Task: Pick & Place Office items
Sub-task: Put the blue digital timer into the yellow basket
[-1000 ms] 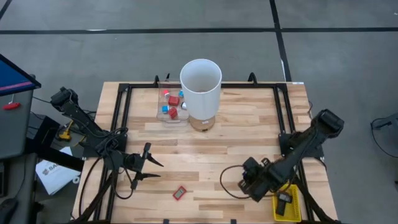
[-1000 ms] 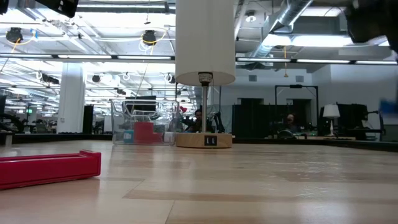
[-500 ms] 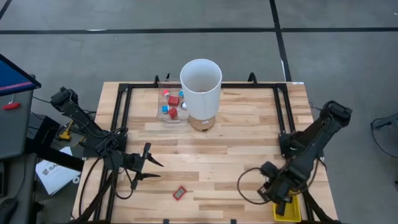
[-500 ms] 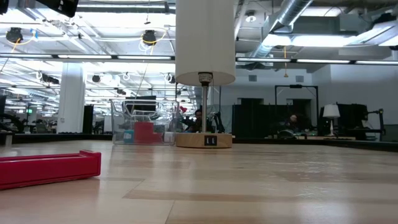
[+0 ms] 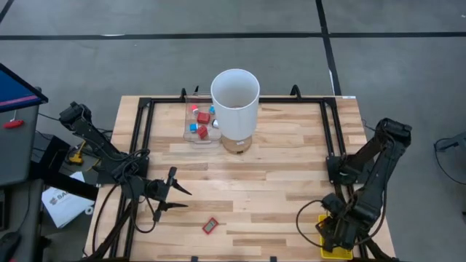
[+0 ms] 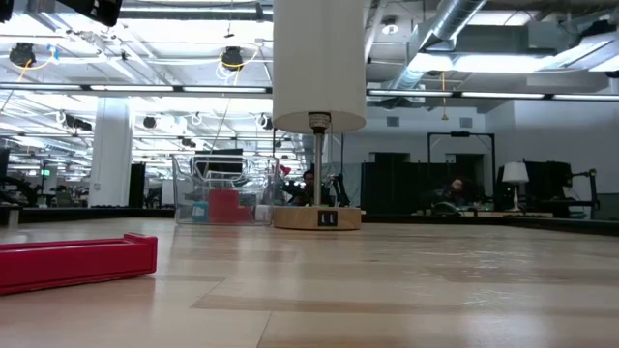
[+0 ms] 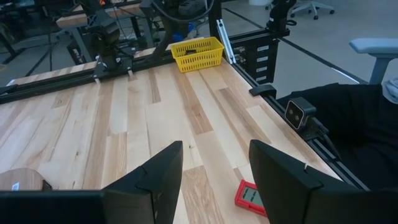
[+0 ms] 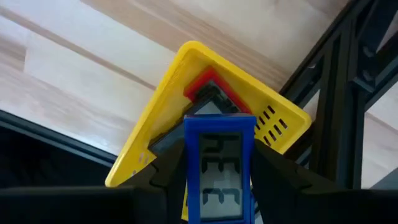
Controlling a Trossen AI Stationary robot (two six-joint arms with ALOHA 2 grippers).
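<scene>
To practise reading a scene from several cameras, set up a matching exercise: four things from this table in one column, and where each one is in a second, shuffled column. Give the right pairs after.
Things
1. blue item
2. red item
3. yellow basket
4. clear box

Places
A. beside the white cylinder, holding red and blue pieces
B. lying flat on bare wood near the table's front edge
C. at the table's front right corner, under the right gripper
D. gripped between the right gripper's fingers, above the basket

Pairs: 1-D, 2-B, 3-C, 4-A
</scene>
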